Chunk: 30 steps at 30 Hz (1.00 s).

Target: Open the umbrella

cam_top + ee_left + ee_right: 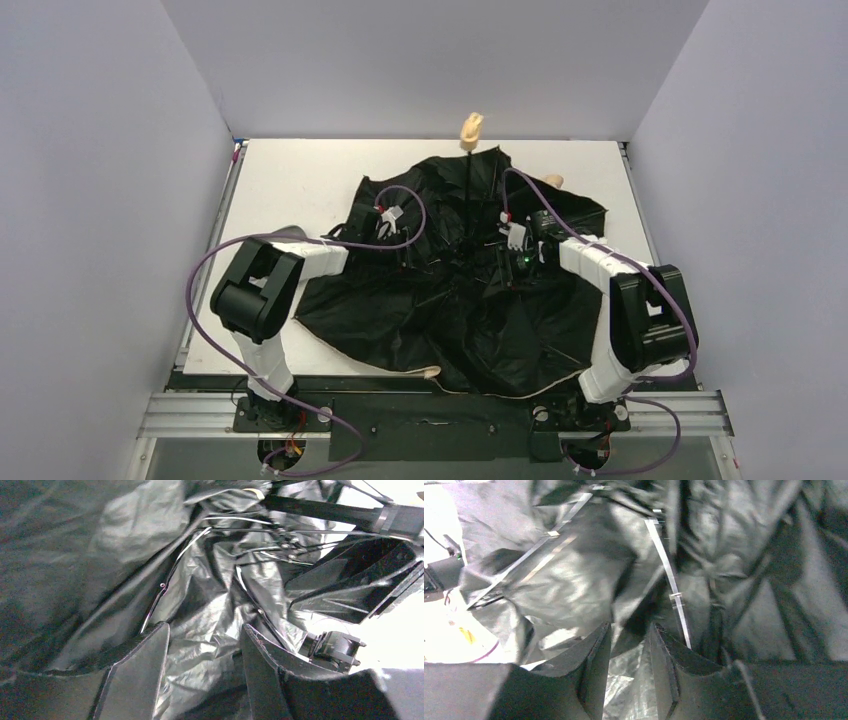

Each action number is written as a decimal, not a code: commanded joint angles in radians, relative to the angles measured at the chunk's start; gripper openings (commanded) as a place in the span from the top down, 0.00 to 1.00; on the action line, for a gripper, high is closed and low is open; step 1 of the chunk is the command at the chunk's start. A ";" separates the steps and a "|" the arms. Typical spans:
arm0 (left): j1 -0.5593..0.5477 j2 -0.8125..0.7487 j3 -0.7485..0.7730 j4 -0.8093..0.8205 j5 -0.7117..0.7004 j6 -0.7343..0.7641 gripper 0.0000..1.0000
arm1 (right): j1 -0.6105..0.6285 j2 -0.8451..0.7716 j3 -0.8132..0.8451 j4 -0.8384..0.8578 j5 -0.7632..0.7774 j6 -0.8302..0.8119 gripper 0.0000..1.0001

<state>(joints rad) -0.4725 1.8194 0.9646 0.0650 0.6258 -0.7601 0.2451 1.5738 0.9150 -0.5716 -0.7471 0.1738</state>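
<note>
Umbrella (470, 300) lies crumpled and only partly open, black inside up.
Left of its shaft (468, 200), left gripper (204, 627) gapes; right of it, right gripper (630, 626), grasp unclear.

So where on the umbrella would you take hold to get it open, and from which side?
Probably the bare black shaft just below the tan handle. It sticks out clear of the crumpled canopy, so the right fingers can close across it from the right without catching ribs or fabric.
</note>
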 commanded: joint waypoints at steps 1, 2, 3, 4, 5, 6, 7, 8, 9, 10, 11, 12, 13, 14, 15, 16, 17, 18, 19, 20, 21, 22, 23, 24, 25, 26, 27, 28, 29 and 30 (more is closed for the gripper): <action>0.044 0.043 -0.027 0.004 -0.025 -0.004 0.47 | -0.079 0.050 -0.039 0.018 0.045 -0.001 0.69; 0.053 0.058 -0.026 -0.009 -0.028 0.004 0.47 | -0.095 0.061 -0.042 0.011 0.061 -0.007 0.70; 0.058 0.065 -0.024 -0.037 -0.033 0.021 0.47 | -0.100 0.069 -0.049 0.007 0.069 -0.009 0.70; 0.067 0.078 -0.023 -0.048 -0.041 0.033 0.47 | -0.107 0.073 -0.051 -0.003 0.083 -0.017 0.70; 0.073 0.084 -0.022 -0.060 -0.047 0.039 0.47 | -0.108 0.081 -0.054 -0.009 0.092 -0.022 0.70; 0.083 0.093 -0.021 -0.085 -0.065 0.054 0.47 | -0.111 0.086 -0.056 -0.015 0.109 -0.018 0.70; 0.094 0.096 -0.018 -0.117 -0.070 0.060 0.47 | -0.113 0.091 -0.059 -0.015 0.112 -0.017 0.70; 0.101 0.095 -0.018 -0.129 -0.069 0.071 0.47 | -0.114 0.090 -0.059 -0.017 0.111 -0.018 0.70; 0.112 0.087 -0.013 -0.130 -0.065 0.075 0.47 | -0.114 0.083 -0.051 -0.022 0.107 -0.028 0.69; 0.115 0.080 -0.011 -0.114 -0.043 0.076 0.46 | -0.113 0.078 -0.036 -0.026 0.093 -0.032 0.69; 0.117 0.058 -0.010 -0.100 -0.029 0.074 0.46 | -0.113 0.068 -0.027 -0.031 0.080 -0.033 0.69; 0.115 0.043 -0.011 -0.046 0.003 0.059 0.46 | -0.114 0.061 -0.006 -0.033 0.046 -0.030 0.69; 0.109 0.009 -0.014 -0.020 0.021 0.049 0.46 | -0.113 0.043 0.003 -0.032 0.009 -0.022 0.69; 0.105 -0.003 -0.014 0.029 0.053 0.029 0.46 | -0.113 0.031 0.023 -0.032 -0.015 -0.019 0.69; 0.091 -0.029 -0.009 0.046 0.065 0.024 0.46 | -0.112 0.008 0.033 -0.031 -0.056 -0.014 0.69; 0.082 -0.041 0.004 0.069 0.084 0.019 0.47 | -0.112 -0.005 0.056 -0.030 -0.070 -0.012 0.69; 0.066 -0.063 0.012 0.077 0.089 0.020 0.47 | -0.113 -0.032 0.069 -0.029 -0.092 -0.007 0.69; 0.054 -0.073 0.029 0.088 0.087 0.021 0.47 | -0.114 -0.054 0.101 -0.025 -0.099 -0.004 0.69; 0.052 -0.087 0.037 0.094 0.073 0.018 0.47 | -0.118 -0.060 0.117 -0.007 -0.104 0.016 0.69; 0.051 -0.090 0.051 0.116 0.064 0.000 0.47 | -0.122 -0.068 0.148 0.009 -0.104 0.031 0.69; 0.054 -0.091 0.058 0.139 0.044 -0.018 0.47 | -0.131 -0.068 0.161 0.054 -0.102 0.080 0.70; 0.061 -0.089 0.074 0.149 0.033 -0.026 0.47 | -0.133 -0.065 0.182 0.078 -0.100 0.131 0.71; 0.064 -0.079 0.085 0.164 0.012 -0.034 0.47 | -0.137 -0.061 0.192 0.125 -0.090 0.152 0.71; 0.069 -0.073 0.109 0.172 0.004 -0.034 0.47 | -0.137 -0.049 0.213 0.148 -0.083 0.192 0.71; 0.070 -0.056 0.122 0.183 -0.009 -0.030 0.47 | -0.138 -0.041 0.222 0.201 -0.060 0.213 0.72; 0.070 -0.047 0.151 0.188 -0.012 -0.027 0.47 | -0.137 -0.022 0.241 0.257 -0.048 0.253 0.72; 0.070 -0.025 0.167 0.199 -0.017 -0.024 0.48 | -0.136 -0.009 0.260 0.283 -0.029 0.276 0.73; 0.068 -0.010 0.197 0.204 -0.019 -0.023 0.48 | -0.135 0.022 0.269 0.334 -0.010 0.318 0.73; 0.066 0.017 0.212 0.216 -0.020 -0.023 0.48 | -0.133 0.039 0.292 0.358 -0.002 0.337 0.74; 0.062 0.047 0.238 0.224 -0.021 -0.024 0.48 | -0.131 0.074 0.304 0.396 0.016 0.368 0.74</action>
<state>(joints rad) -0.4088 1.7924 1.1027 0.1879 0.6312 -0.7811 0.1120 1.5665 1.1519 -0.3836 -0.7906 0.3897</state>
